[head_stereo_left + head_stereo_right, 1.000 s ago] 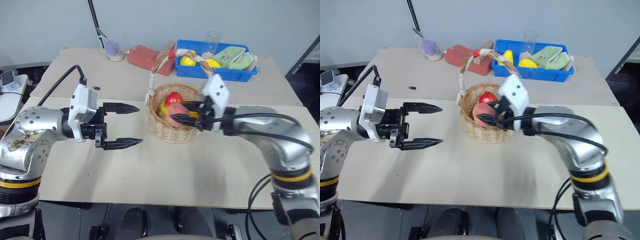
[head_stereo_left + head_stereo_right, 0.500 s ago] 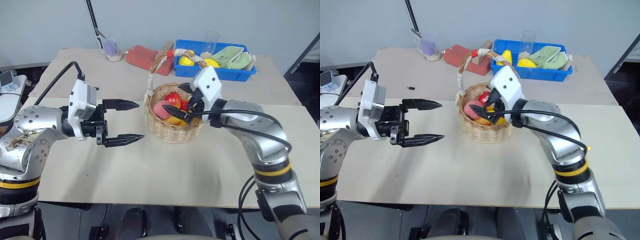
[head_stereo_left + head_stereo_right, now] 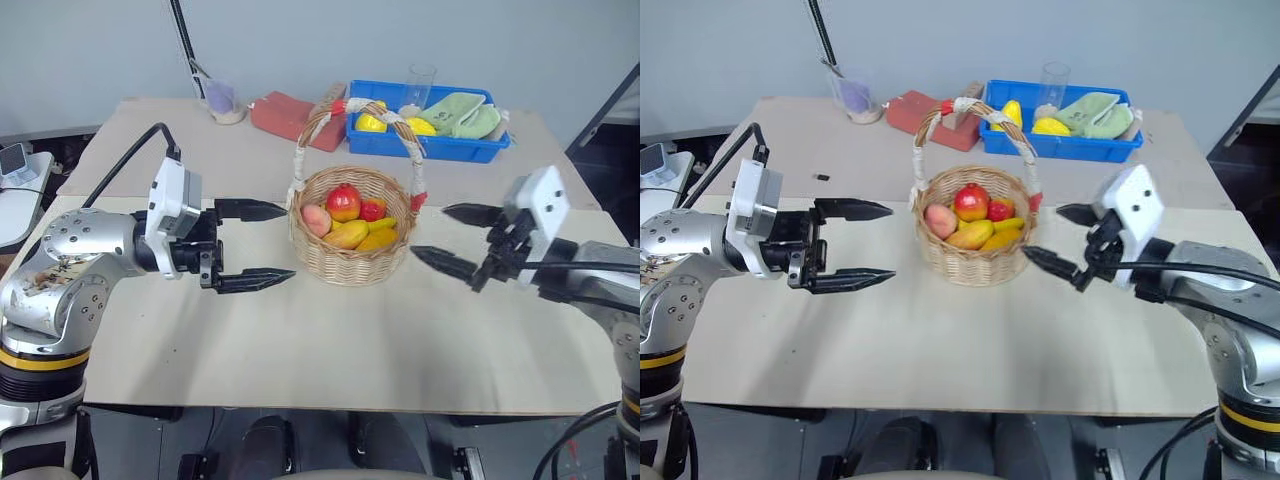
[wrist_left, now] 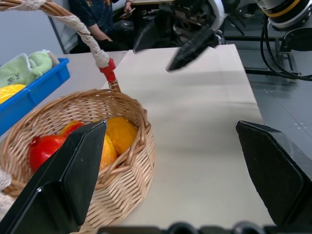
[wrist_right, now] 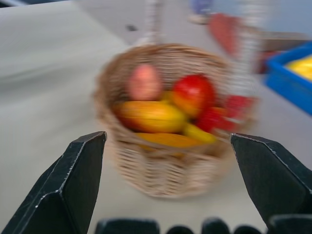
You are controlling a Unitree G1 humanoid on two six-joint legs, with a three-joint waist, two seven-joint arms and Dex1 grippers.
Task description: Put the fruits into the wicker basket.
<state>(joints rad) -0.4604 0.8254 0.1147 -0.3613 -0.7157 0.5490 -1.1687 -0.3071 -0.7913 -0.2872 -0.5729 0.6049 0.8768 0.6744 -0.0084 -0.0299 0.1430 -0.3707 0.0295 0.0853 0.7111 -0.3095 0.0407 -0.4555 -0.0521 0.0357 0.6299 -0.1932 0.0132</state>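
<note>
One wicker basket [image 3: 350, 240] mid-table, holding both fruits: mango [image 3: 346, 235] and peach [image 3: 316, 218], plus other toy fruit. Left gripper [image 3: 252, 243] and right gripper [image 3: 458, 240] flank it, both spread wide, empty. One blue tray [image 3: 440, 145] behind; path clear.

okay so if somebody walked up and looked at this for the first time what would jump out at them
The wicker basket in the middle of the table, heaped with bright fruit: a pink peach and a yellow-orange mango among red and yellow pieces. Flanking it, the left gripper and the right gripper hang open and empty, each pointing at the basket. Behind it, a blue tray holds yellow fruit and a green cloth.
</note>
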